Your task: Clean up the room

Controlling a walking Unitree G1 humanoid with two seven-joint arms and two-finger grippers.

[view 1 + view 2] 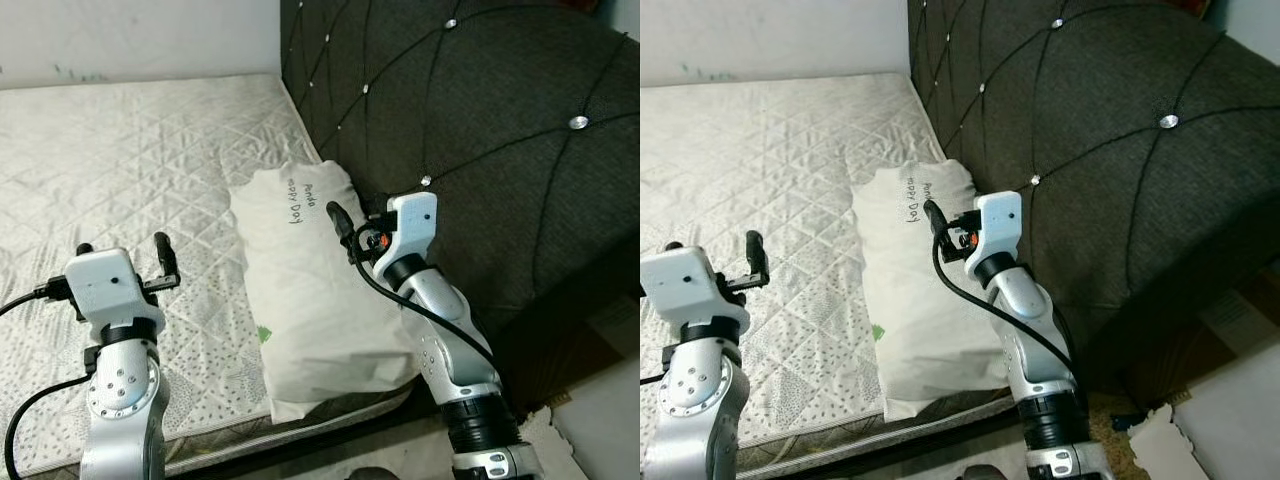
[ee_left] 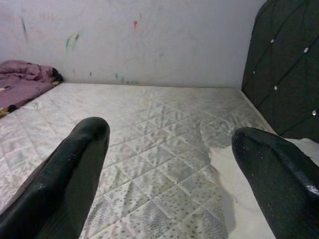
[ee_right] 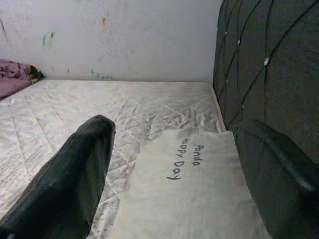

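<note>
a white rectangular fabric pillow (image 1: 310, 290) with handwritten lettering lies below the right gripper (image 3: 174, 164), jaws released; left gripper (image 2: 169, 164) jaws likewise released over the quilted mattress (image 1: 120, 170).

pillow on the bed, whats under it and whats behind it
The white pillow lies flat on the quilted mattress, its near end at the mattress edge. Beside it stands the dark tufted headboard. Anything beneath the pillow is covered.

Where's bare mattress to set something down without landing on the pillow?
The mattress is bare from the white pillow leftward to the wall, except a purple blanket at the far corner. It is crowded along the headboard, where the pillow lies under the right end effector.
</note>
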